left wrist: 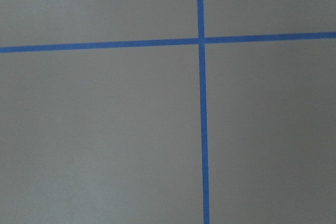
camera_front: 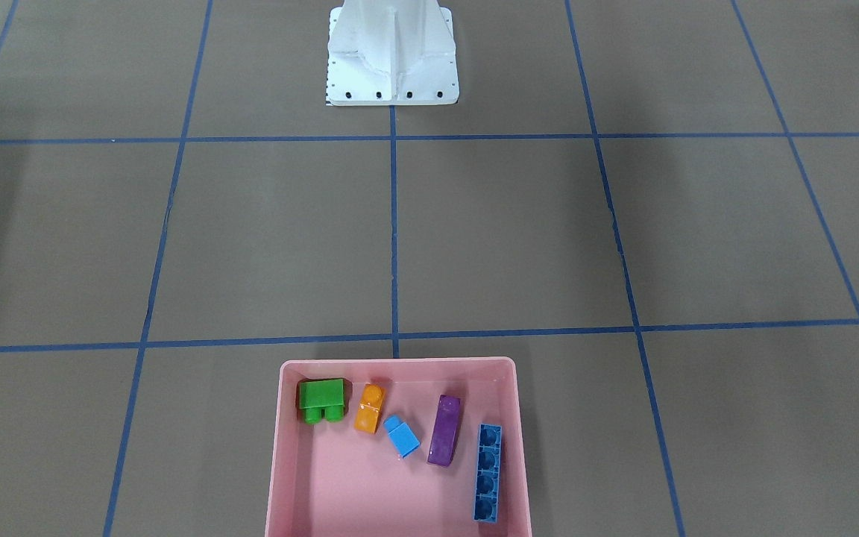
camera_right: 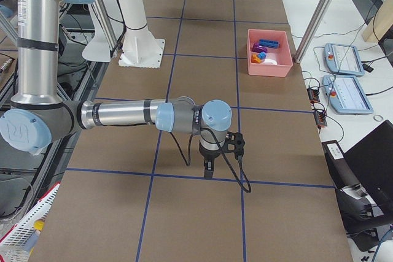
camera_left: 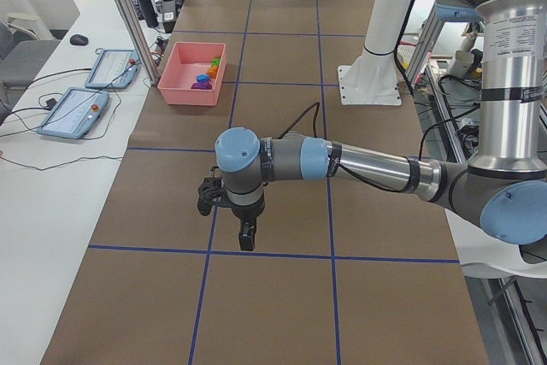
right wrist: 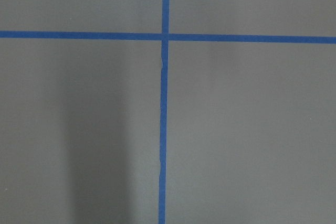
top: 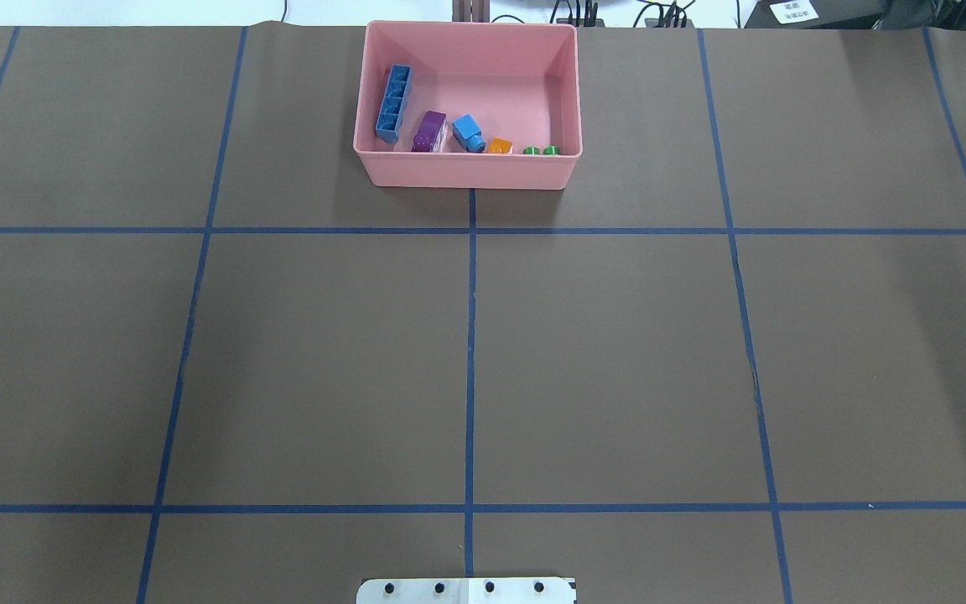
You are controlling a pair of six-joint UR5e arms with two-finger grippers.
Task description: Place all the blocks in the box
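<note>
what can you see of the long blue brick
The long blue brick is glossy blue plastic, with one row of four round cells that show from above. It lies on the floor of the pink box, lengthwise along the side wall on the robot's left, seemingly against it. The purple brick lies close beside it, apparently not touching.

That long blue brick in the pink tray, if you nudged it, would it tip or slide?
The long blue brick looks like rigid glossy plastic, so it would probably slide, not bend. It seems to rest on a narrow side beside a wall of the pink tray, so an inward push might tip it.
</note>
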